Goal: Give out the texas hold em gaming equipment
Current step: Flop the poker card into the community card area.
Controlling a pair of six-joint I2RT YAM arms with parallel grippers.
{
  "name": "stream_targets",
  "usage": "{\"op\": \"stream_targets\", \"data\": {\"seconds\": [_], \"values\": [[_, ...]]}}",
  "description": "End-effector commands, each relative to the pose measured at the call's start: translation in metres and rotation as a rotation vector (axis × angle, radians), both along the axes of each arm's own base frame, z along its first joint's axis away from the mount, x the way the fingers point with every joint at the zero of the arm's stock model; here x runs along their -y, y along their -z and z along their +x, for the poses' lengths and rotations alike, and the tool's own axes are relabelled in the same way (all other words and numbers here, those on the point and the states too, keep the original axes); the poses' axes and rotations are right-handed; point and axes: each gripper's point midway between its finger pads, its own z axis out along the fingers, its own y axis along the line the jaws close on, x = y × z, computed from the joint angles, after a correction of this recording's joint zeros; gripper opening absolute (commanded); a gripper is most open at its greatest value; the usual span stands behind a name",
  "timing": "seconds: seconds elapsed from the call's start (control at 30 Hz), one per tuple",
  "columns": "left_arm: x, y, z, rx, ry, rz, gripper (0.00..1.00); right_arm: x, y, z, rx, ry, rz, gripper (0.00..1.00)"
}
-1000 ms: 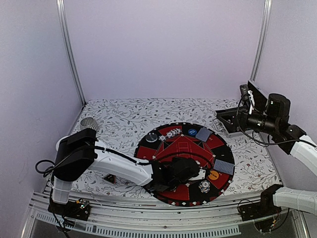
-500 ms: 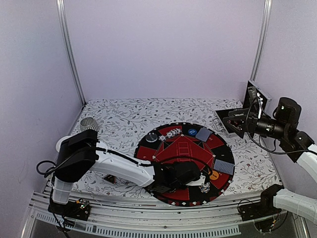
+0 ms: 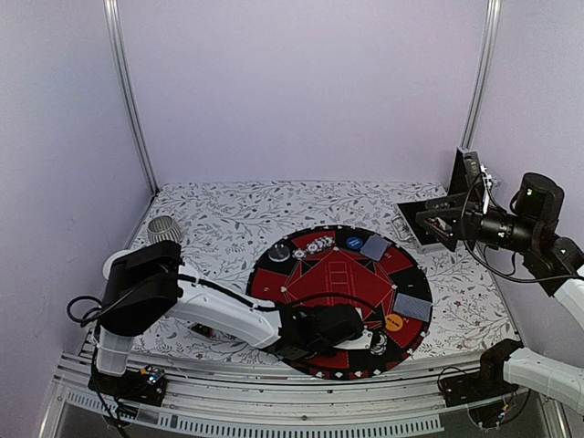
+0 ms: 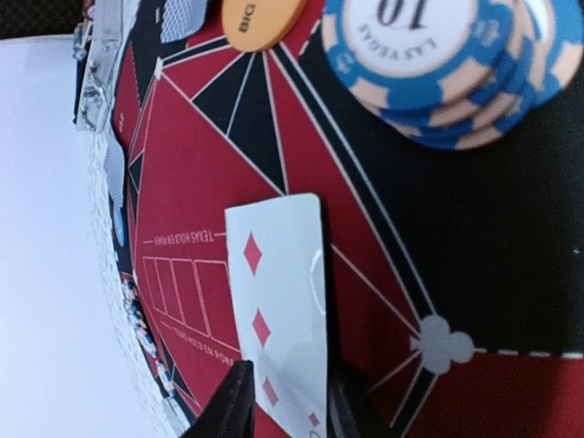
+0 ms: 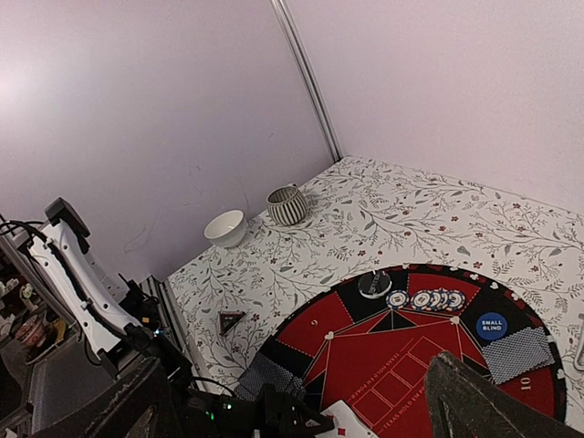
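The round red-and-black mat (image 3: 310, 274) carries the poker gear. In the left wrist view a white playing card (image 4: 278, 292) with red diamonds lies face up on the mat between my left gripper's (image 4: 287, 406) dark fingertips (image 4: 228, 411), which stand slightly apart at its edges. A stack of blue chips (image 4: 429, 55) and an orange disc (image 4: 260, 18) lie just beyond. From above, my left gripper (image 3: 363, 339) is low over the mat's near edge. My right gripper (image 3: 444, 222) hangs high at the right, open and empty (image 5: 310, 406). Grey-blue cards (image 3: 412, 307) rest at the mat's right.
A dark disc (image 3: 279, 252), a row of chips (image 3: 319, 244), a blue disc (image 3: 353, 243) and one card (image 3: 374, 246) line the mat's far side. A striped cup (image 3: 164, 228) and white bowl (image 5: 224, 227) stand far left. A black-red triangle (image 5: 230, 320) lies left of the mat. A black tray (image 3: 415, 228) sits at the right.
My left gripper's jaws have parted a little around the diamond card near the mat's front edge. The right arm has swung back and to the right, its wrist turning.
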Motion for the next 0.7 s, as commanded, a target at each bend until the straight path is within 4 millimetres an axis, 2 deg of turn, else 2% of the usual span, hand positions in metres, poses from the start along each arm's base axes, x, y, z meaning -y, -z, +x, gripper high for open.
{"op": "stream_targets", "data": {"seconds": [0.0,0.17,0.3,0.43,0.47,0.5,0.57,0.67], "values": [[0.0,0.002,-0.013,-0.038,0.039,0.008,0.36,-0.001,-0.011,-0.004,0.027,-0.019,0.001,0.99],[0.016,-0.023,-0.024,-0.077,0.072,-0.075,0.51,0.0,-0.013,-0.005,0.027,-0.019,-0.001,0.99],[0.018,-0.041,-0.037,-0.112,0.096,-0.095,0.6,0.002,-0.017,-0.003,0.034,0.004,-0.005,0.99],[0.021,-0.073,-0.044,-0.166,0.077,-0.178,0.68,0.007,-0.026,0.003,0.069,0.05,-0.013,0.99],[0.022,-0.095,-0.044,-0.18,0.066,-0.229,0.7,0.01,-0.028,0.008,0.07,0.086,-0.012,0.99],[0.021,-0.107,-0.043,-0.203,0.04,-0.259,0.72,0.015,-0.03,0.013,0.067,0.127,-0.007,0.99],[0.015,-0.124,-0.037,-0.283,-0.067,-0.309,0.75,0.02,-0.032,0.018,0.064,0.177,0.006,0.99],[-0.025,-0.128,-0.019,-0.429,-0.347,-0.356,0.76,0.014,-0.034,0.016,0.08,0.13,0.014,0.99]]}}
